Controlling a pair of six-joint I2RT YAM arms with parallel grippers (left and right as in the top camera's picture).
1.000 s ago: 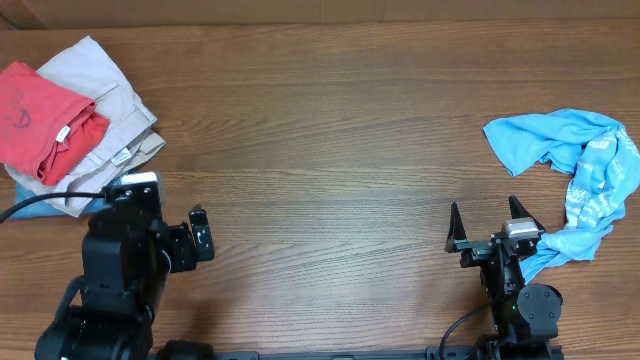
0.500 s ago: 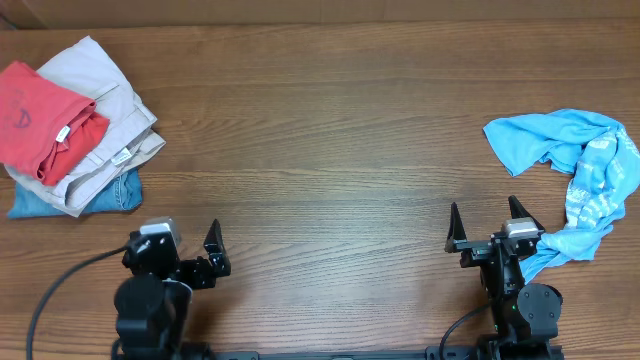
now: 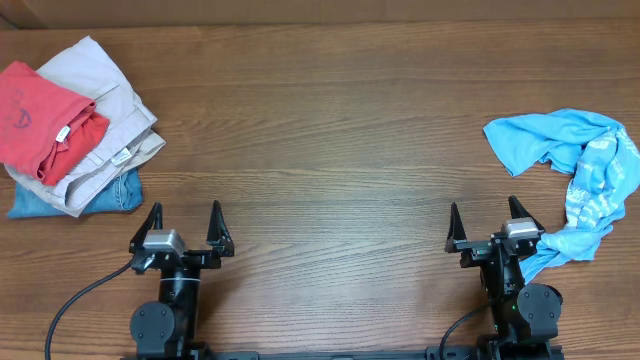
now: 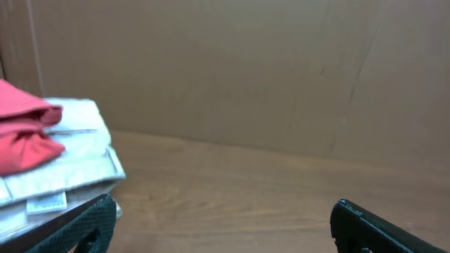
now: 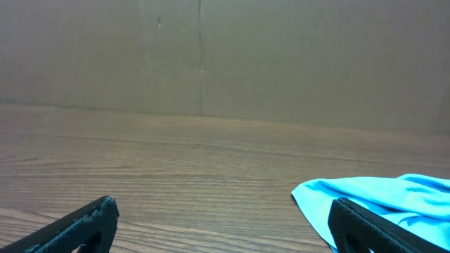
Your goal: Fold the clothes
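Observation:
A folded red-orange T-shirt (image 3: 40,120) with a small white tag lies on top of a stack at the far left; it also shows in the left wrist view (image 4: 24,133). A crumpled sky-blue shirt (image 3: 580,170) sprawls at the right edge, and its near edge shows in the right wrist view (image 5: 380,197). My left gripper (image 3: 183,218) stands open near the front edge, below and right of the stack, nothing between its fingers (image 4: 91,225). My right gripper (image 3: 485,218) is open too, just left of the blue shirt's lower tail.
Under the red T-shirt lie folded beige trousers (image 3: 110,110) and, at the bottom, denim-blue jeans (image 3: 115,192). A brown cardboard wall (image 4: 246,63) closes off the far side of the wooden table (image 3: 320,130).
The left arm has drawn back from beside the clothes stack and is still moving above the front edge, its open fingers pointing away. The right arm has not moved.

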